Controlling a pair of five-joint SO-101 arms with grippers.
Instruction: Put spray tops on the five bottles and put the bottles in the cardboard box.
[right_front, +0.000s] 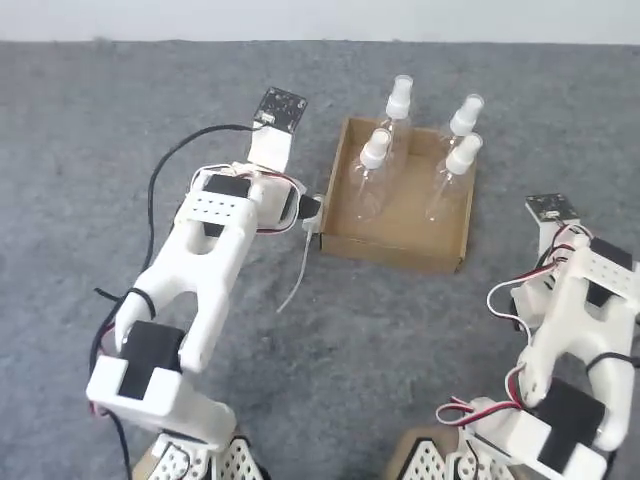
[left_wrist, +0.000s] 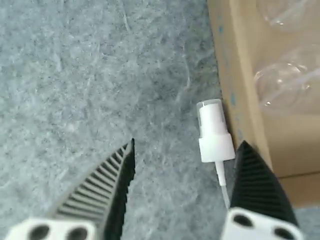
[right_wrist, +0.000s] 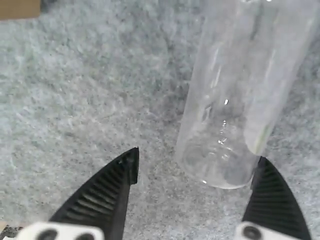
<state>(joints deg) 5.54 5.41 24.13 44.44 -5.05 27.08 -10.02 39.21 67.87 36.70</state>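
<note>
Between the left gripper (left_wrist: 187, 147) fingers, which are spread wide and hold nothing: a white spray top (left_wrist: 215, 135) lying flat on the grey carpet (left_wrist: 75, 75). It is much closer to the smooth finger than to the ribbed one and touches neither. Its dip tube (left_wrist: 223, 187) runs in behind the smooth fingertip, end hidden. Just past that finger is the cardboard box (left_wrist: 240, 75) outer wall, and the spray top's head lies right beside it. Blue marks (left_wrist: 220, 30) on the wall are too smeared to read. Over the wall there are clear bottle bodies, cut off at the frame edge.

Right gripper (right_wrist: 197, 155) is also wide open, gripping nothing. Clear plastic bottle (right_wrist: 235, 100) between its fingers, base on the carpet just beside the smooth finger, well off the ribbed one. Can't judge contact. Neck end is cut off, so can't tell whether a top is fitted. Body is round and transparent, with carpet showing through it.

Farther out, in the high view: the box sits on the carpet between the two arms. Four bottles (right_front: 370, 185) stand upright inside, each clear with a white spray top on.
</note>
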